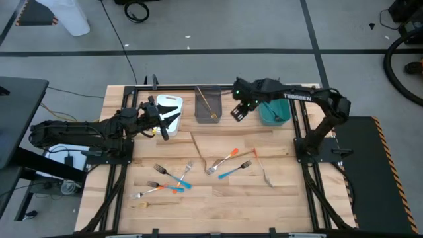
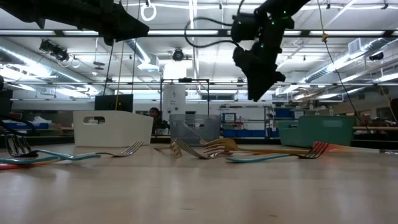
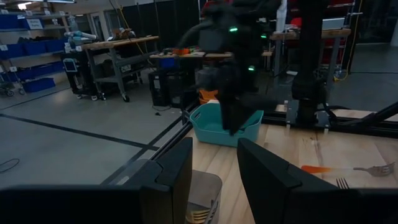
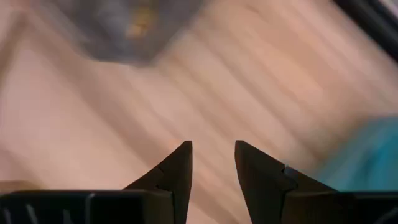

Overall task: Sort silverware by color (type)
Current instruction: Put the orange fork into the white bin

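Several slim forks lie flat on the wooden table: an orange-handled one (image 1: pixel 231 156), a blue-handled one (image 1: pixel 236 170), a plain one (image 1: pixel 264 173), a crossed cluster of blue and orange ones (image 1: pixel 168 180) and a gold one (image 1: pixel 153 204). My left gripper (image 1: pixel 173 119) (image 3: pixel 214 171) hovers open and empty at the white bin (image 1: pixel 170 103). My right gripper (image 1: pixel 238 114) (image 4: pixel 213 163) is open and empty, raised above bare table between the grey bin (image 1: pixel 208 109) and the teal bin (image 1: pixel 272 114). A gold utensil (image 1: pixel 206 100) lies inside the grey bin.
The three bins stand in a row along the far side of the table, white (image 2: pixel 112 127), grey (image 2: pixel 194 127) and teal (image 2: pixel 323 130). Black frame rails run along the table's left and right sides. Bare wood lies between the bins and the forks.
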### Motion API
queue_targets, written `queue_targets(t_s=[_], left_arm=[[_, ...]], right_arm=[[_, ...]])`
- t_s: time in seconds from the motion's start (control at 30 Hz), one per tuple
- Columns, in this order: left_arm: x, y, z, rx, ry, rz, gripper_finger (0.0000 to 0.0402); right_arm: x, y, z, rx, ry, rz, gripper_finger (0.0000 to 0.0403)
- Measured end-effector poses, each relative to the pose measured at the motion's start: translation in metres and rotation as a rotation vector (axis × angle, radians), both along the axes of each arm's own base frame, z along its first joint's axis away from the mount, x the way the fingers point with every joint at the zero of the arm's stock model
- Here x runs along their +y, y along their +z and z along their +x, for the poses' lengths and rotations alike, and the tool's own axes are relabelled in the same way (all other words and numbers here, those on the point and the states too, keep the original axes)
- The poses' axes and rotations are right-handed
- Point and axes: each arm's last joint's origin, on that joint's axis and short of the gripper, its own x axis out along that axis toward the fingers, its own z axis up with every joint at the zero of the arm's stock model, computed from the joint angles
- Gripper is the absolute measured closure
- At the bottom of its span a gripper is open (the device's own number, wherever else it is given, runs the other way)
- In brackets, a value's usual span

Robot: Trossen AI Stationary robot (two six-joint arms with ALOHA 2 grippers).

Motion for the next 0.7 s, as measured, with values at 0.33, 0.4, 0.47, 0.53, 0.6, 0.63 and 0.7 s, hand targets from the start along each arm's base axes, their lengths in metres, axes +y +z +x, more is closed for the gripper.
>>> queue_targets(t_s=[0.33, 0.4, 0.47, 0.53, 0.6, 0.63, 0.7], left_arm=[[0.000, 0.000, 0.000, 0.000, 0.000, 0.000, 0.0265], [0.000, 0.000, 0.000, 0.000, 0.000, 0.000, 0.0265], [0.000, 0.000, 0.000, 0.000, 0.000, 0.000, 0.0265], [0.000, 0.000, 0.000, 0.000, 0.000, -0.001, 0.0265], [0.000, 0.000, 0.000, 0.000, 0.000, -0.001, 0.0265], [0.000, 0.000, 0.000, 0.000, 0.000, -0.001, 0.0265], [0.000, 0.000, 0.000, -0.001, 0.000, -0.001, 0.0265]], right_arm=[[0.077, -0.009, 0.021, -0.024, 0.118, 0.070, 0.0270], [0.090, -0.009, 0.023, -0.025, 0.138, 0.075, 0.0270], [0.101, -0.009, 0.024, -0.025, 0.159, 0.081, 0.0270], [0.112, -0.009, 0.024, -0.023, 0.168, 0.082, 0.0270], [0.122, -0.010, 0.023, -0.015, 0.171, 0.073, 0.0270], [0.127, -0.010, 0.023, -0.011, 0.179, 0.068, 0.0270], [0.136, -0.010, 0.022, -0.002, 0.194, 0.058, 0.0270]])
